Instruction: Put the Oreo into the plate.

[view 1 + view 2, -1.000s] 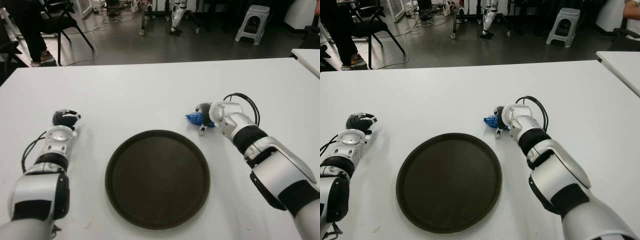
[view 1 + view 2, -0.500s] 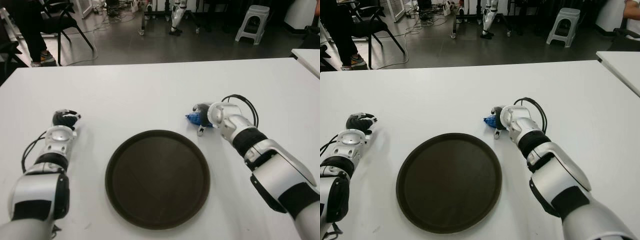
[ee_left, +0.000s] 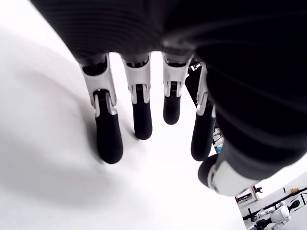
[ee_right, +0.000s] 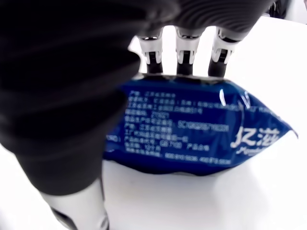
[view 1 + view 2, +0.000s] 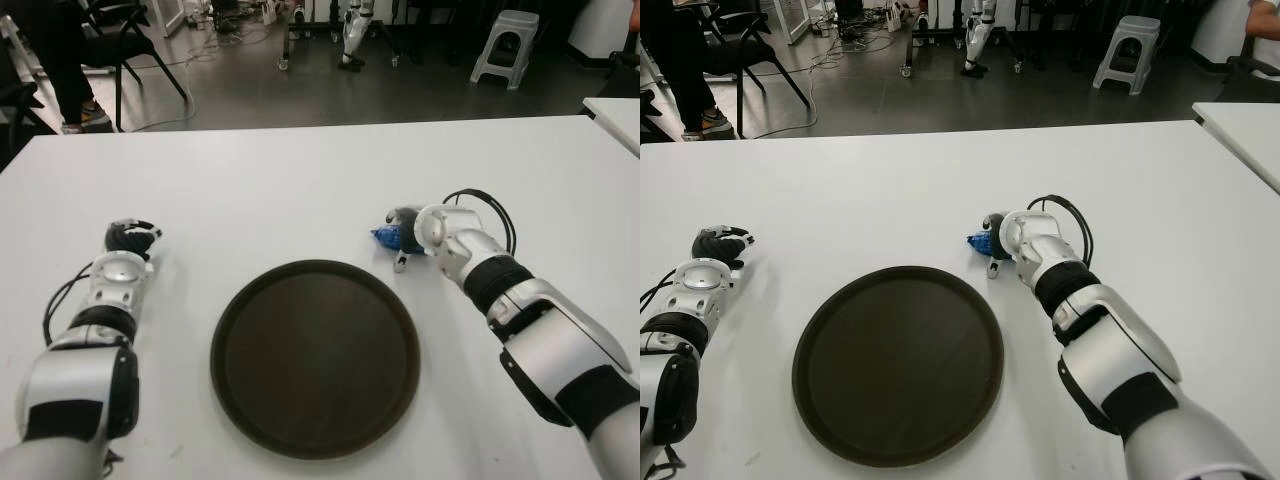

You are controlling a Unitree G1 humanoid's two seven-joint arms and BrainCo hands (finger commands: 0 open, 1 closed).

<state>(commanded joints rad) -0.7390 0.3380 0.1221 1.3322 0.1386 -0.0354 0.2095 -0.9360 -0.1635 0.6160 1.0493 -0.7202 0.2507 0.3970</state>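
Right hand [image 5: 405, 240] curled round blue Oreo pack [image 4: 192, 127] on surface [image 5: 300, 180], beside plate [image 5: 315, 355]; left hand [image 5: 130, 238] relaxed (holding nothing).

A broad white desk [image 5: 300, 180] fills the near scene. Beyond its far edge lies a dark grey polished floor [image 5: 300, 90] with loose cables. A black chair [image 5: 120, 30] stands far left, a grey plastic stool [image 5: 505, 40] far right, and a second white tabletop [image 5: 615, 112] shows at the right edge.

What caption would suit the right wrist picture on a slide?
Right hand curled over the blue Oreo packet on the white table.
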